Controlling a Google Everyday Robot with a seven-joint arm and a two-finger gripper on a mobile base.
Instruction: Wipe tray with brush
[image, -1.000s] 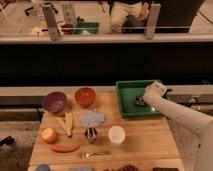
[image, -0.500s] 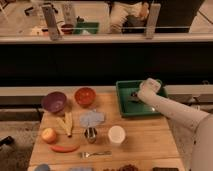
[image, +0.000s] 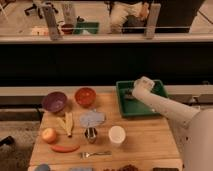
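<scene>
Reaching hand (image: 130, 94) inside green tray (image: 132, 108)

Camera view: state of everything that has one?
tray: flat on the table, far right corner
gripper: down inside the tray, left half
purple bowl: upright
red bowl: upright
white cup: upright, open side up
metal cup: upright
cloth: crumpled

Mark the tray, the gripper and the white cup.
tray (image: 120, 100), camera view, on its left rim.
gripper (image: 130, 94), camera view, on its tip, down over the tray's left half.
white cup (image: 116, 135), camera view, on the middle of its top.
</scene>
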